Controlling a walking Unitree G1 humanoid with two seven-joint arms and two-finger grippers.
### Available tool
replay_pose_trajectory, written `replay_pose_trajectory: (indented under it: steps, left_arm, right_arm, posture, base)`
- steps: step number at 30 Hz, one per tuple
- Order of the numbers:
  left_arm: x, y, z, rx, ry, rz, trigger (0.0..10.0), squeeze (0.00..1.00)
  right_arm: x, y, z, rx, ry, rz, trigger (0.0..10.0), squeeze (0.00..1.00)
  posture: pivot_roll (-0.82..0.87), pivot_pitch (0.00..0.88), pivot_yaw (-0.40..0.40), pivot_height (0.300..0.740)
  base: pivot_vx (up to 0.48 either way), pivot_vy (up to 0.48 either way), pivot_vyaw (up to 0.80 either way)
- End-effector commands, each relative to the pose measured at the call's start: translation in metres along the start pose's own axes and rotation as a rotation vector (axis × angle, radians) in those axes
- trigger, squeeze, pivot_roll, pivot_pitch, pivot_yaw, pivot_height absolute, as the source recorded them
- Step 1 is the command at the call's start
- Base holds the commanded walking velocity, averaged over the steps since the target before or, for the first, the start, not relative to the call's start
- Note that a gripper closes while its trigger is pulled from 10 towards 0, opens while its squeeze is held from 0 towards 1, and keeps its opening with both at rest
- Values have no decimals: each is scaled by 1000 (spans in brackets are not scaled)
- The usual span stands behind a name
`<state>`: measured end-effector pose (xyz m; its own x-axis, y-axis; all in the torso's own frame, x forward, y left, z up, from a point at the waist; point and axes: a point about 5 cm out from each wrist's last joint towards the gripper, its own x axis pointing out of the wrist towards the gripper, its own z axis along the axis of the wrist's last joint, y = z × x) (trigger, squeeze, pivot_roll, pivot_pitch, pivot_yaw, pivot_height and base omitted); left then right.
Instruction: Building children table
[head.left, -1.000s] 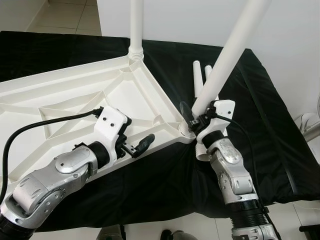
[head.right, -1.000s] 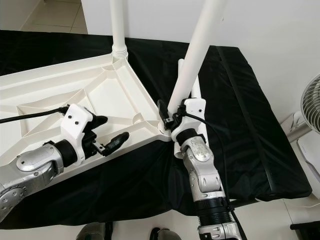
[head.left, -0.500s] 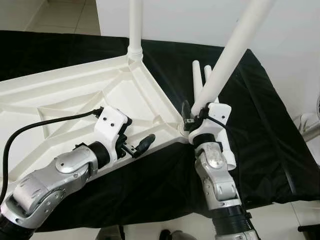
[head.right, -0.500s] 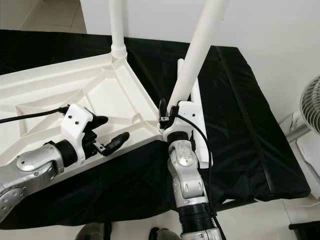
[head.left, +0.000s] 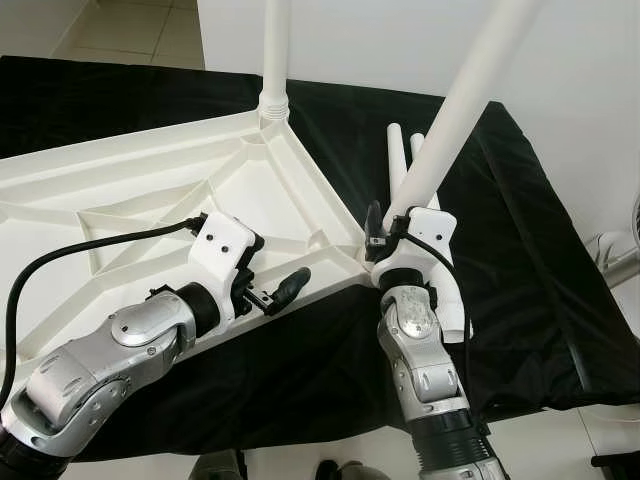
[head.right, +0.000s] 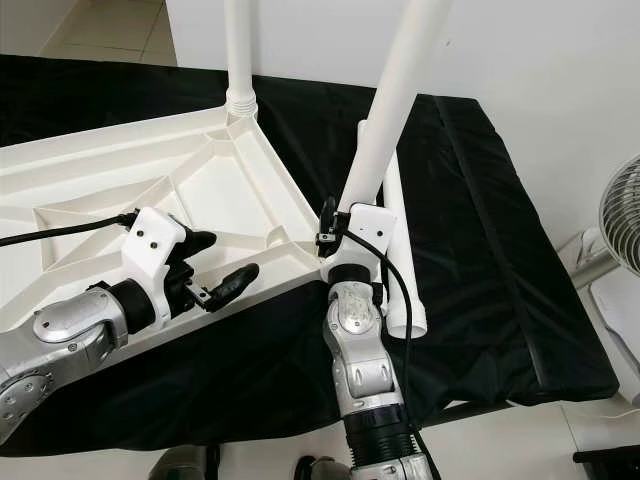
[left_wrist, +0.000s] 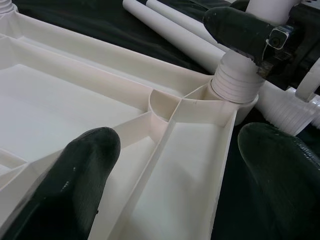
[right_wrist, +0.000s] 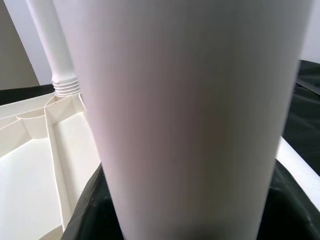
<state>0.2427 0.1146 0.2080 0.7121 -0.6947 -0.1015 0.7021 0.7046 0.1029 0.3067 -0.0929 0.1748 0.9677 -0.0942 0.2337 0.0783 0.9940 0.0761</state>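
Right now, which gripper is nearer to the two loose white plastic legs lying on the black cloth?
Right. The right gripper holds the leaning leg directly beside the loose legs; the left gripper straddles the tabletop's edge, farther away.

two loose legs (head.left: 400, 165) lie just beside the corner leg (head.left: 455, 120).

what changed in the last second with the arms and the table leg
The right arm swung toward the robot's left, its forearm now nearly below the right gripper, which stays clamped on the near leg at its corner socket. The left gripper, tabletop, far leg and spare legs stayed put.
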Motion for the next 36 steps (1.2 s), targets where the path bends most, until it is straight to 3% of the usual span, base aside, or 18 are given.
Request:
replay_pose_trajectory:
  steps: [1,6,21,22,23,24,26,27,36]
  left_arm:
    - [-1,-10,-1,3,11,-216,10000,0]
    - [0,-10,-1,5,8,-221,10000,0]
    - [0,-10,-2,5,6,-220,10000,0]
    - [1,-10,-2,5,6,-220,10000,0]
    - [1,-10,-2,5,6,-220,10000,0]
    - [1,-11,-2,5,5,-221,10000,0]
    - [1,-11,-2,5,5,-221,10000,0]
    - [1,-10,-2,5,4,-221,10000,0]
    - [3,-11,-1,7,-4,-225,10000,0]
  right_arm:
    - [-15,-27,-49,-47,241,-141,10000,0]
    - [-17,-38,-49,-50,237,-284,10000,0]
    - [-14,-28,-48,-72,207,-221,10000,0]
    - [-13,-28,-46,-64,192,-206,10000,78]
    - [-13,-28,-46,-64,192,-206,10000,78]
    - [-12,-28,-44,-51,180,-184,10000,451]
    - [-12,-28,-44,-51,180,-184,10000,451]
    - [-11,-28,-42,-39,167,-170,10000,1000]
    - [-2,-44,-25,-4,49,-123,10000,1000]
  posture:
    - [134,225,-75,740]
    - [130,224,-73,740]
    - [131,211,-80,740]
    - [129,209,-81,740]
    - [129,209,-81,740]
    - [129,209,-81,740]
    - [129,209,-81,740]
    - [127,206,-83,740]
    - [121,196,-84,740]
  base:
    - [0,0,0]
    - [0,0,0]
    - [0,0,0]
    - [0,0,0]
    - [0,0,0]
    - [0,0,0]
    - [0,0,0]
    - [0,0,0]
    - [0,0,0]
